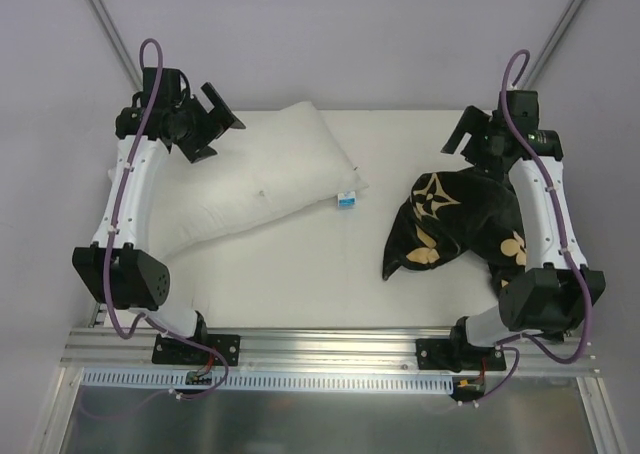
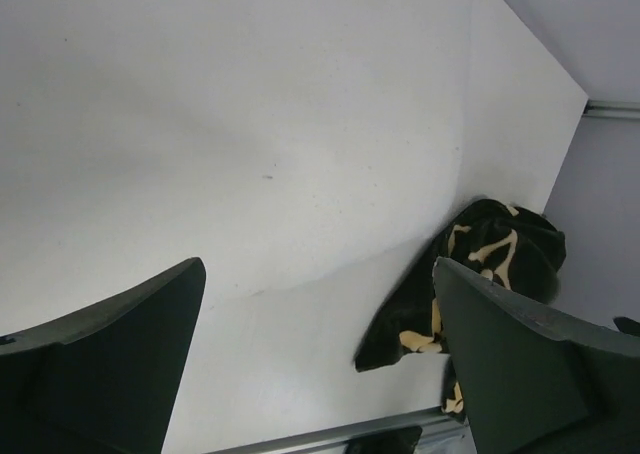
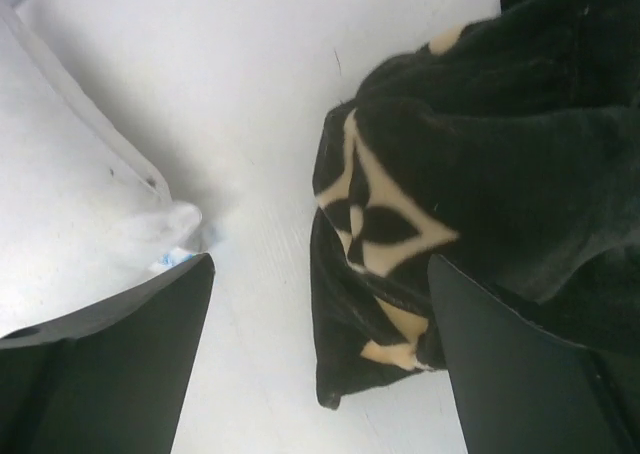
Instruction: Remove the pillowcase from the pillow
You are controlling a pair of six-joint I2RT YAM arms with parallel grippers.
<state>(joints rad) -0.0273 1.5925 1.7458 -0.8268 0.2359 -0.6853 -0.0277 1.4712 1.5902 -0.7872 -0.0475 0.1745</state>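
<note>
The pillow (image 1: 250, 184) is lying bare on the worktop (image 1: 320, 274), left side — the pillowcase (image 1: 460, 219) is lying crumpled well apart, right side. The left fingers (image 2: 110, 364) and right fingers (image 3: 110, 364) are standing spread apart.

Both arms reach out from their bases, elbows bent back over the near edge. Left hand (image 1: 213, 129) at far left, tilted down, fingers (image 2: 110, 364) spread wide. Right hand (image 1: 466, 141) at far right, jaws equally wide apart.
</note>
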